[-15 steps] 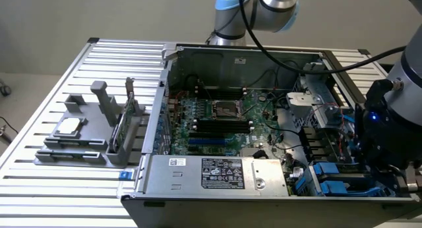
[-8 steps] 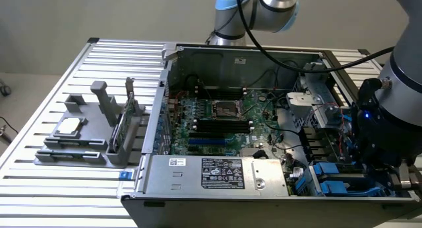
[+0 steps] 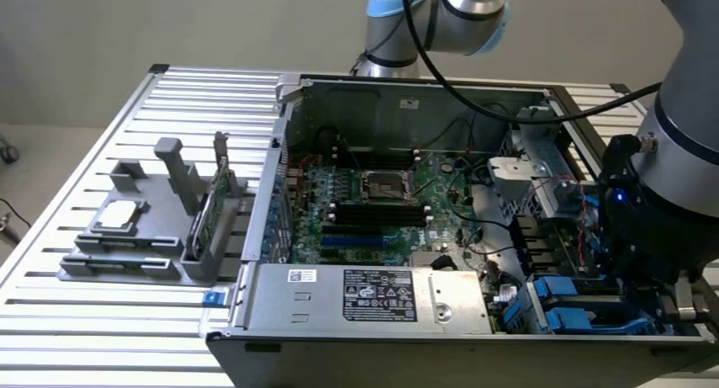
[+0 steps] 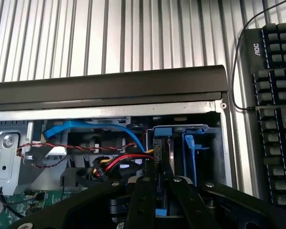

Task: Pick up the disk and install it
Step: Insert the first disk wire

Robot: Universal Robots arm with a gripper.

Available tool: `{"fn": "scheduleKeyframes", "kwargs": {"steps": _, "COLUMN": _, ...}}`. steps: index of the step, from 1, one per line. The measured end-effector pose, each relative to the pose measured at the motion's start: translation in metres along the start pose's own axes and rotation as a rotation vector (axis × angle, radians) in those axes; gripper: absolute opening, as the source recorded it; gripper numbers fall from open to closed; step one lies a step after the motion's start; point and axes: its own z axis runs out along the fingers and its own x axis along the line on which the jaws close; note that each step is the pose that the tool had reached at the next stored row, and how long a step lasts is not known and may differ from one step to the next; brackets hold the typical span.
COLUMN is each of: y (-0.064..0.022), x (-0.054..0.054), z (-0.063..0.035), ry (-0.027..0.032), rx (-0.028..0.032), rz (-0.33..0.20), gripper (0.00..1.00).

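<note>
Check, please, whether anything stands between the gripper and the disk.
Nothing visible does: the gripper is directly at the disk, which stands edge-on in the drive bay. The red and black cables lie beside it.

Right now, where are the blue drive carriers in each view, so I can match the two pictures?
Exterior view: the blue drive carriers sit in the computer case's near corner, at the exterior view's right, beside the arm.
Wrist view: the blue drive carriers stand upright in the corner of the computer case, on the side nearest the keyboard.
Shared landmark: the green motherboard.
</note>
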Motion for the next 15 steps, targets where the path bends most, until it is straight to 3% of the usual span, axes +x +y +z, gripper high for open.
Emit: {"fn": "scheduleKeyframes", "kwargs": {"steps": 15, "y": -0.0056, "x": 0.0009, "z": 0.0024, "ry": -0.0017, "rx": -0.0214, "rz": 0.007, "gripper": 0.16}}
